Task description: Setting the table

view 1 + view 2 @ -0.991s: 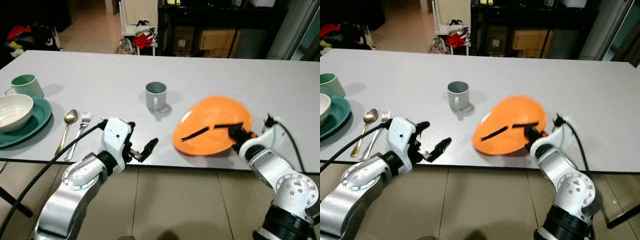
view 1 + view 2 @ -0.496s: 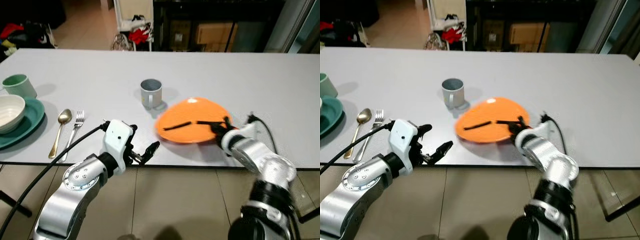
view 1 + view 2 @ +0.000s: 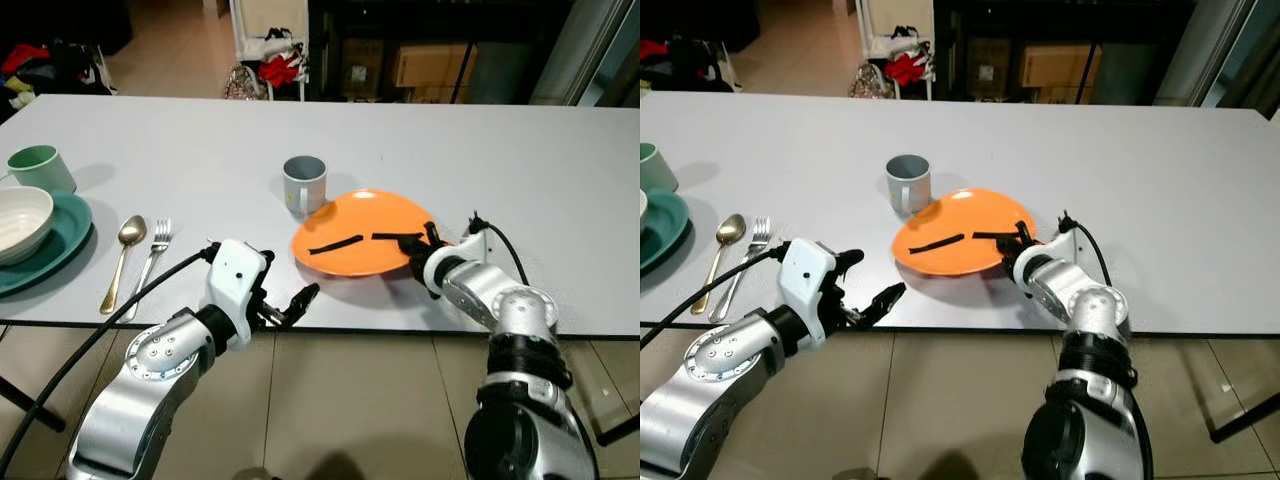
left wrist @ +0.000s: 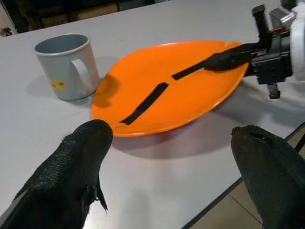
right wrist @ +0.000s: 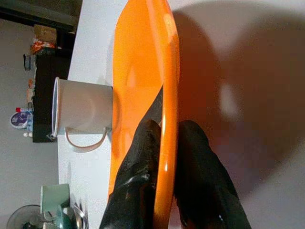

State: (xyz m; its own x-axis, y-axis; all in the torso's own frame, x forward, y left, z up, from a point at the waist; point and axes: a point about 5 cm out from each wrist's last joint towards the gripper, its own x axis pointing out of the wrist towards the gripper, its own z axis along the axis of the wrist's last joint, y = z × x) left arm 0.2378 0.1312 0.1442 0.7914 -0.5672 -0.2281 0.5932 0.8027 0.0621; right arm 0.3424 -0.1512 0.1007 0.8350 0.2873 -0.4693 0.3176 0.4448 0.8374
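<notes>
from the head views, the white table [image 3: 520, 150] carries an orange plate [image 3: 365, 232] near its near edge, just right of a grey mug [image 3: 304, 185] and close beside it. the right gripper [image 3: 418, 245] pinches the plate's right rim, one black finger lying across the top of the plate, and the plate is tilted, its right side held up above its own shadow. the left gripper [image 3: 290, 303] hovers at the near table edge, left of the plate, jaws spread and holding nothing. far to the left lie a gold spoon [image 3: 124, 261] and a fork [image 3: 152, 265] side by side, then a white bowl [image 3: 20, 222] on a teal plate [image 3: 62, 246], with a green cup [image 3: 39, 169] beyond them. in the left wrist view, its two black fingertips [image 4: 78, 162] stand wide apart, with the orange plate and the grey mug between and beyond them. in the right wrist view, two black fingers [image 5: 143, 167] clamp the orange rim from both faces, the mug just past the plate's far edge.
</notes>
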